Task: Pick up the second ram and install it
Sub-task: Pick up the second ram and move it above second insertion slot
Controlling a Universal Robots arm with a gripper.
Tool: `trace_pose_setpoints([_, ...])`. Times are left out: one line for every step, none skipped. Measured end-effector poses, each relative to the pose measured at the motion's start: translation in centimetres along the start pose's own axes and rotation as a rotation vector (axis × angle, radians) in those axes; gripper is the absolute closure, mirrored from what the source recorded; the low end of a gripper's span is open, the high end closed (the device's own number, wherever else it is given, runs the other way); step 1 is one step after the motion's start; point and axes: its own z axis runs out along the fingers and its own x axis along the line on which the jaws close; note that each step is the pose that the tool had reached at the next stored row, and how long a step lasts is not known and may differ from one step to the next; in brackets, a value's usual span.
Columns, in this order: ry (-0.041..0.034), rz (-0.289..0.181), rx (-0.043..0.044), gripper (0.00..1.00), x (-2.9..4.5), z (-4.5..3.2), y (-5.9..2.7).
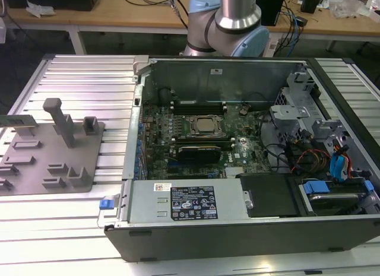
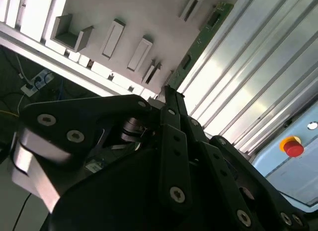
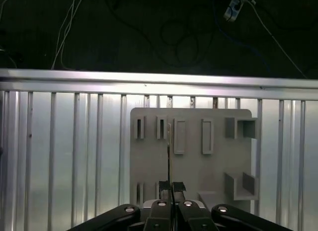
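The gripper point(image 3: 171, 185) is clamping the second ram point(image 3: 169, 146) edge-on between narrowly closed fingers over the grey slotted holder plate point(image 3: 198, 169), a thin upright grip apparently keeping its long edge free for seating inside the open computer case point(image 1: 237, 225).

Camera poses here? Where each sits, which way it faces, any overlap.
Exterior view: off the arm, looking down into the computer case and the fixture plate beside it; the arm shows at the far side.
First wrist view: on the wrist, looking down past the claw at the plate.
Second wrist view: on the wrist, slanting across the claw, shut on the second ram.
Shared: all see the plate.
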Motion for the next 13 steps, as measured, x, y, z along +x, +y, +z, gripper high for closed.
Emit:
trace_pose_setpoints([-0.0007,0.0,0.0,0.91,-0.01,-0.26,0.01])
trace_pose_setpoints([-0.0013,0.0,0.0,0.91,-0.01,-0.53,0.01])
trace_pose_setpoints([-0.0018,0.0,0.0001,0.91,-0.02,-0.83,0.02])
trace_pose_setpoints([-0.0023,0.0,0.0001,0.91,-0.02,-1.22,0.03])
trace_pose_setpoints([-0.0028,0.0,0.0002,0.91,-0.03,-1.77,0.04])
trace_pose_setpoints([-0.0029,0.0,0.0004,0.91,-0.04,-2.17,0.05])
trace_pose_setpoints([-0.0029,0.0,0.0004,0.91,-0.05,-2.43,0.05])
trace_pose_setpoints([-0.003,0.0,0.0005,0.91,-0.05,-2.8,0.06])
trace_pose_setpoints([-0.003,0.0,0.0006,0.91,-0.06,-3.07,0.07])
trace_pose_setpoints([-0.0036,0.0,0.0007,0.91,-0.07,-3.52,0.08])
trace_pose_setpoints([-0.0041,0.0,0.0008,0.91,-0.07,-4.02,0.09])
trace_pose_setpoints([-0.0045,0.0,0.0009,0.91,-0.08,-4.39,0.1])
trace_pose_setpoints([-0.0047,0.0,0.0009,0.91,-0.09,-4.63,0.11])
